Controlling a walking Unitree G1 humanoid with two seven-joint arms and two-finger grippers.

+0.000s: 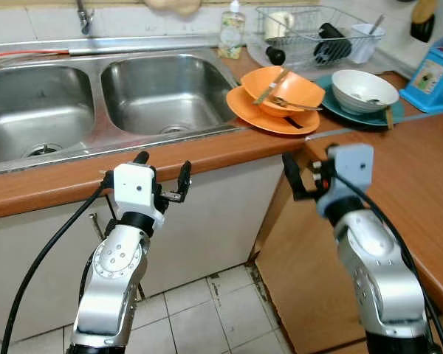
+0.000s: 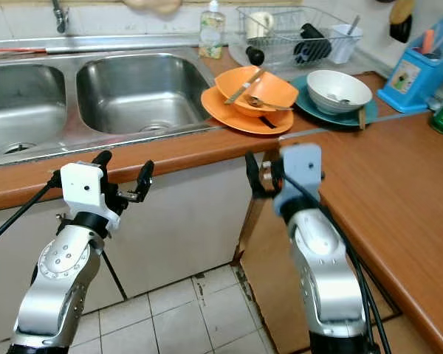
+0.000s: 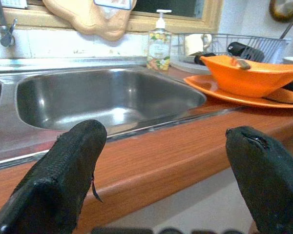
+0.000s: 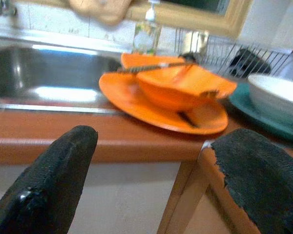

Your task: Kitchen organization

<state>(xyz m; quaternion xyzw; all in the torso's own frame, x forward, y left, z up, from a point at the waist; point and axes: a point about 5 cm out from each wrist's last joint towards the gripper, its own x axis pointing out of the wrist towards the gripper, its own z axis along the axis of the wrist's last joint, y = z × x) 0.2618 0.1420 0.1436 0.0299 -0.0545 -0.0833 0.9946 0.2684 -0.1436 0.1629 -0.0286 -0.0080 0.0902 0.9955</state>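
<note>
Approaching the wooden worktop (image 1: 207,151), both end effectors hover spread and empty: left end effector (image 1: 162,175) in front of the sink, right end effector (image 1: 304,175) facing the orange bowl (image 1: 284,90) stacked on its orange plate (image 1: 262,118). Reaching up comes next, I'd judge.

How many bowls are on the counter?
2. An orange bowl sits on the orange plate beside the sink. A white bowl sits on the teal plate to its right. The dish rack may hide more.
</note>
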